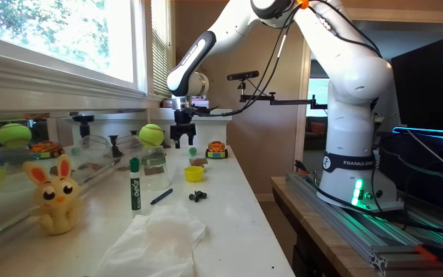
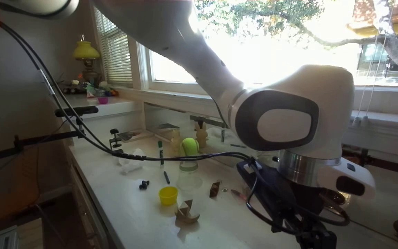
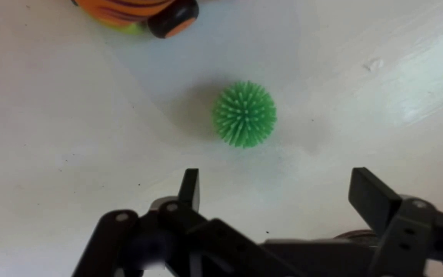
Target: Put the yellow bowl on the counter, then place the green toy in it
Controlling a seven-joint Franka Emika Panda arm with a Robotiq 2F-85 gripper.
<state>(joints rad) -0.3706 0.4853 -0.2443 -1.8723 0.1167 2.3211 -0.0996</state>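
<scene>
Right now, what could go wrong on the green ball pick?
The green ball isn't between the jaws of the open gripper; closing now would likely miss.
Being round, it might roll if nudged, perhaps toward the orange toy car.
The brown piece close to the yellow bowl could get bumped at release.

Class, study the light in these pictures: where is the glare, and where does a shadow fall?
In both exterior views, parts of the window glare white; in an exterior view, the robot arm looks mostly grey against that brightness; in the wrist view, glare lies on the white countertop at right, and a soft shadow falls left of the spiky green ball.
</scene>
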